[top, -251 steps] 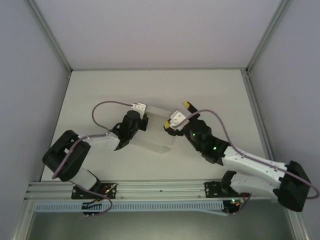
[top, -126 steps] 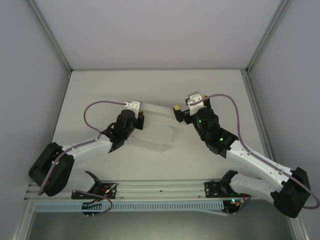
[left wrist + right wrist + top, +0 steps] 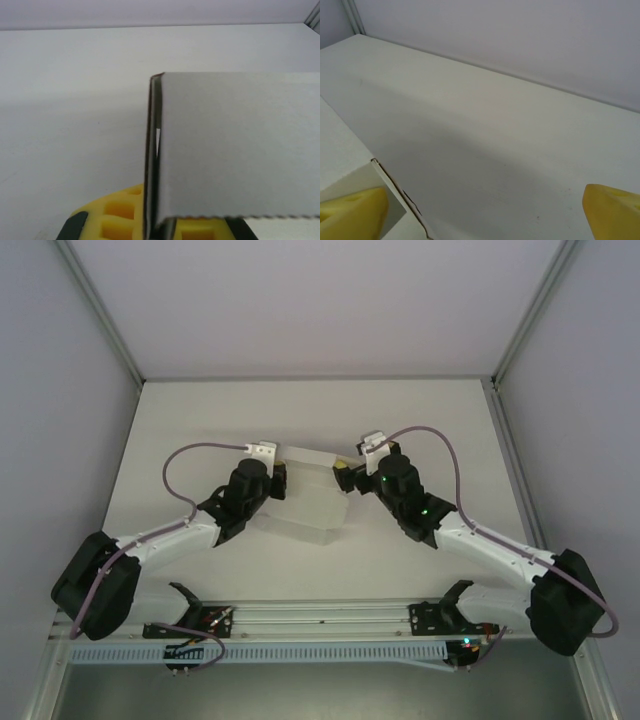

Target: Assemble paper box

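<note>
Two robot arms, seen from above, reach in from the near edge of a white table [image 3: 430, 420] toward one pale paper box [image 3: 312, 498]. The box lies near the middle of the table, between the two wrists. The left gripper [image 3: 283, 478] meets the box's left end. The right gripper [image 3: 345, 473] sits at the box's far right corner.

From the left wrist, a flat grey panel of the paper box [image 3: 235, 145] takes up the right half of the picture. Its thin left edge stands upright. That edge runs down into the left gripper [image 3: 155, 227], with yellow pads [image 3: 117, 217] on either side of it, pinching the paperboard. The bare table [image 3: 75, 100] lies beyond.

From the right wrist, the right gripper [image 3: 485, 215] is spread wide, its yellow pads [image 3: 615, 210] at opposite bottom corners. A corner of the paper box [image 3: 340, 150] shows at lower left, just behind the left pad. Whether they touch is unclear. Bare table [image 3: 495, 140] stretches to the back wall [image 3: 520, 35].
</note>
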